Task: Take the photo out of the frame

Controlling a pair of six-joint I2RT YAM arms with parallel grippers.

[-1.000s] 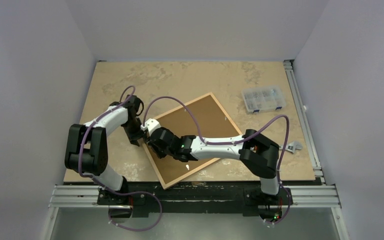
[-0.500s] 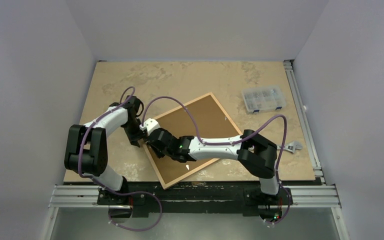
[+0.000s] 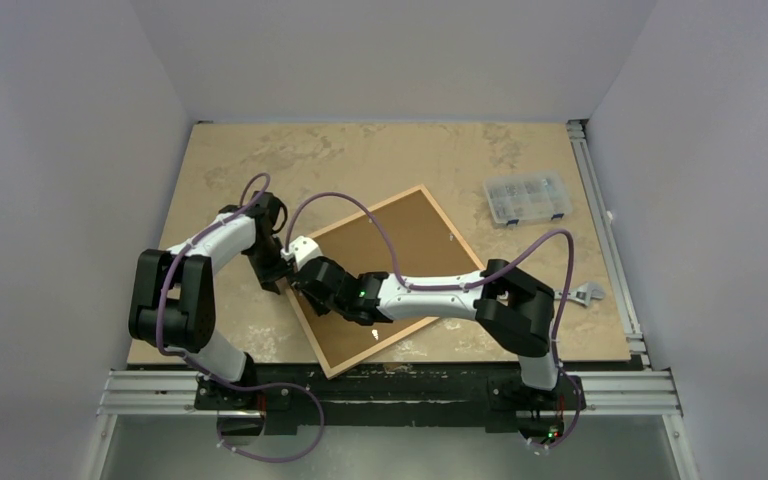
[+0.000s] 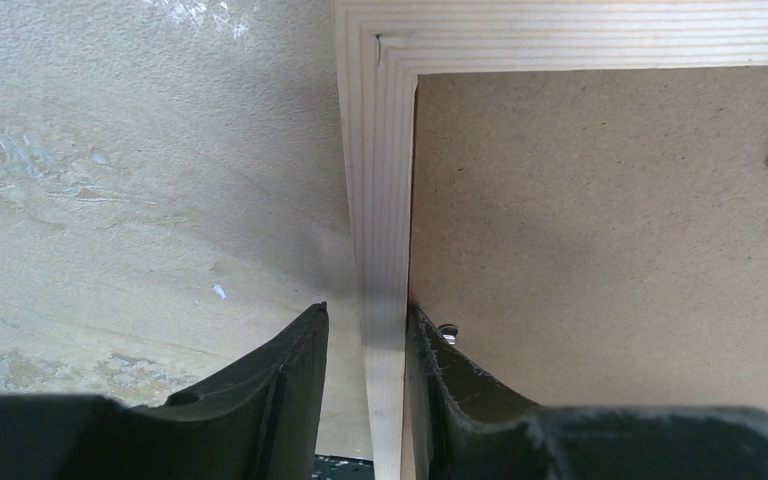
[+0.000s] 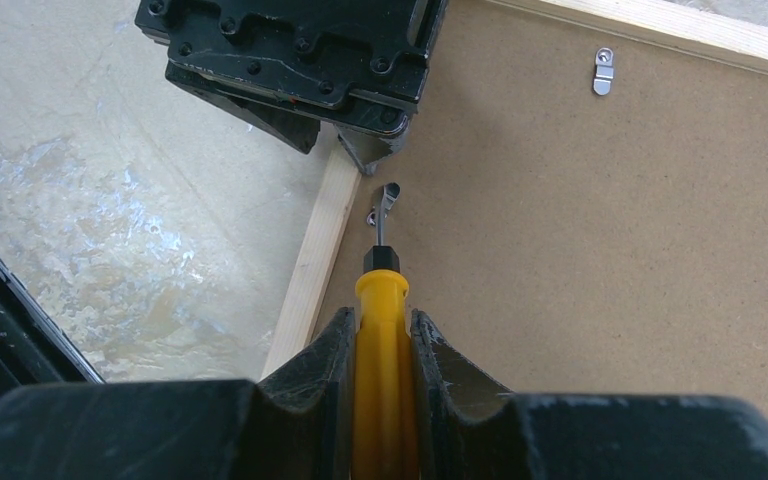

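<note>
Lying face-down and diagonal, the frame [image 3: 380,275] has left fingers [image 4: 295,390] straddling its rail, right fingers [image 5: 325,365] clamping a screwdriver [image 5: 382,330].

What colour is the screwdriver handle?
Yellow plastic screwdriver handle; the right wrist view shows it best.

You see the frame [image 4: 378,200] in pale natural wood with fine grain lines, its backing board [image 5: 600,230] plain brown, the screwdriver [image 5: 382,350] handle bright yellow, the fingers [image 4: 285,390] black, and the desk [image 3: 360,160] mottled beige like stone.
</note>
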